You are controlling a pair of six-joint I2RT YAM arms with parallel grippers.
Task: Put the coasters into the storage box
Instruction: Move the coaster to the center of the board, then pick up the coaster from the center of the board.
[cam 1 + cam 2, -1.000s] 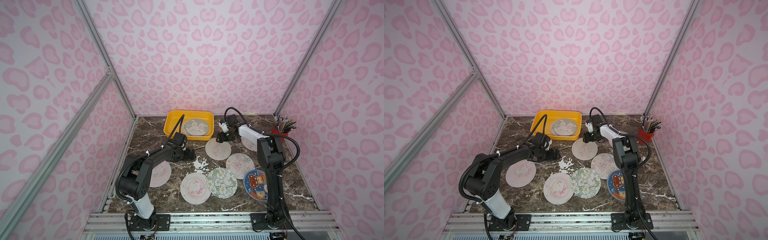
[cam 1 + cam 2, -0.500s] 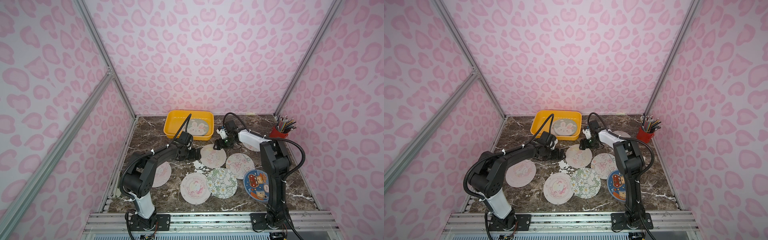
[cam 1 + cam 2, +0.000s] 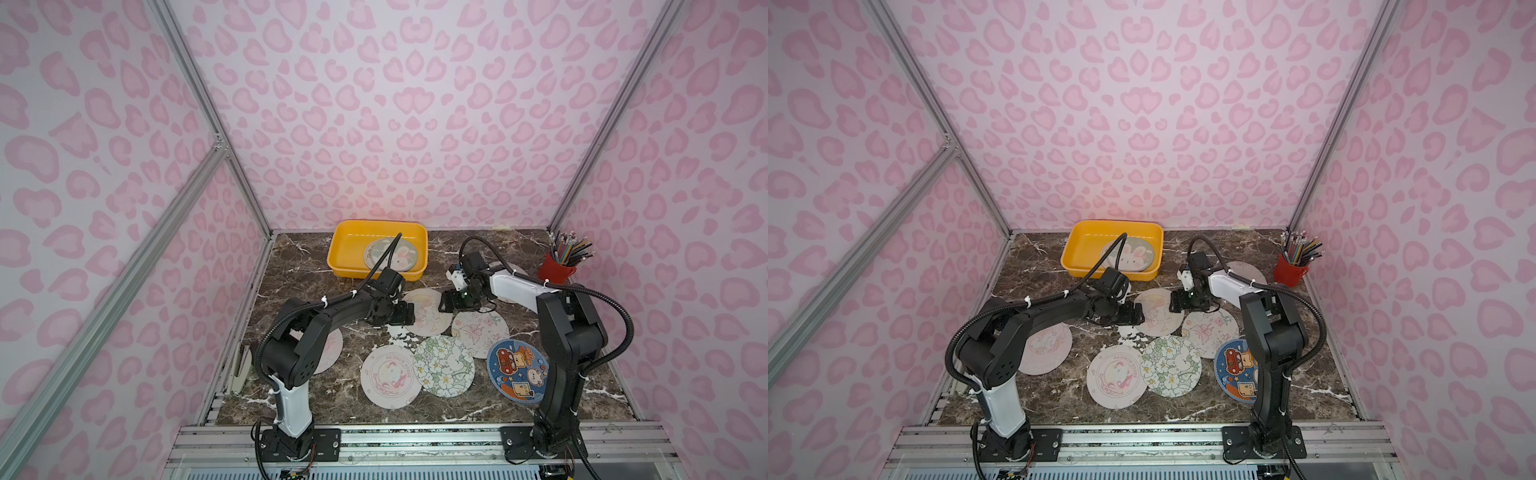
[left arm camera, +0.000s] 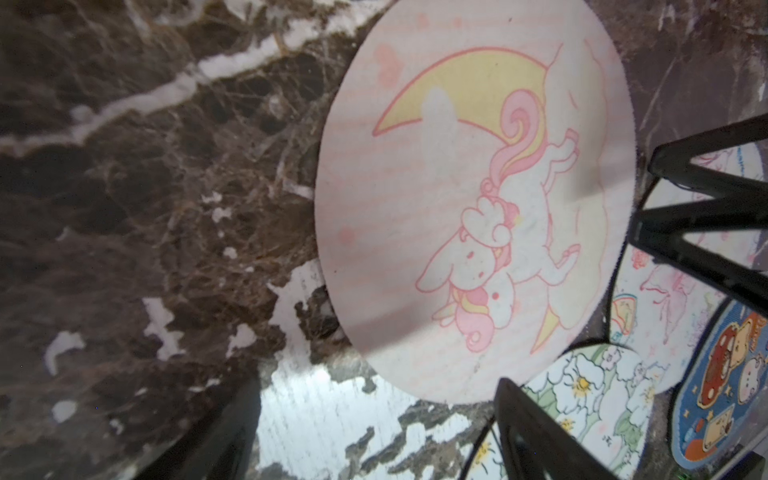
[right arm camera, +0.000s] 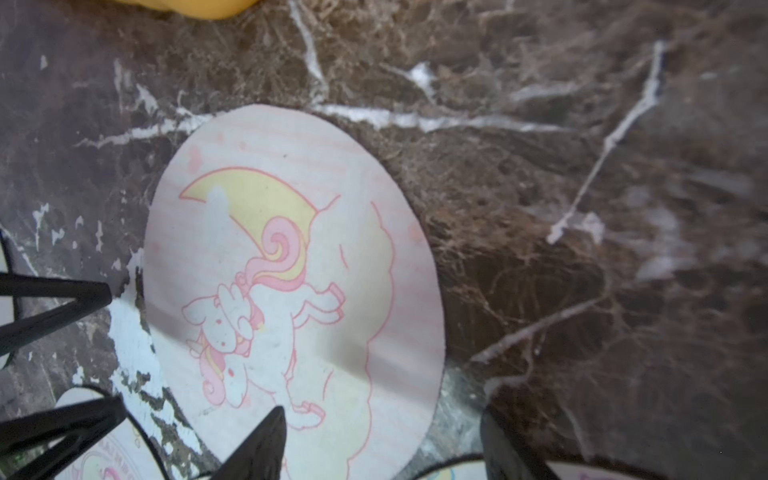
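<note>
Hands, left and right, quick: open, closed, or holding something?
Left hand: open, holding nothing, beside the pale pink round unicorn-print coaster.
Right hand: open, holding nothing, at that coaster's opposite side.

Both top views are bright and evenly lit from overhead. The light is soft, and a faint warm glow sits on the back wall (image 3: 390,124) just above the storage box (image 3: 349,249), at frame centre. Shadows on the marble tabletop (image 3: 299,266) are short and pale. The wide lens splays the aluminium bars (image 3: 201,95) toward the upper corners. The wrist views are dimmer. In the left wrist view the moon-print coaster (image 4: 457,166) is sharp, a soft shadow band crosses it, and white glare washes the marble at lower centre. The right side of the right wrist view smears into blur.
</note>
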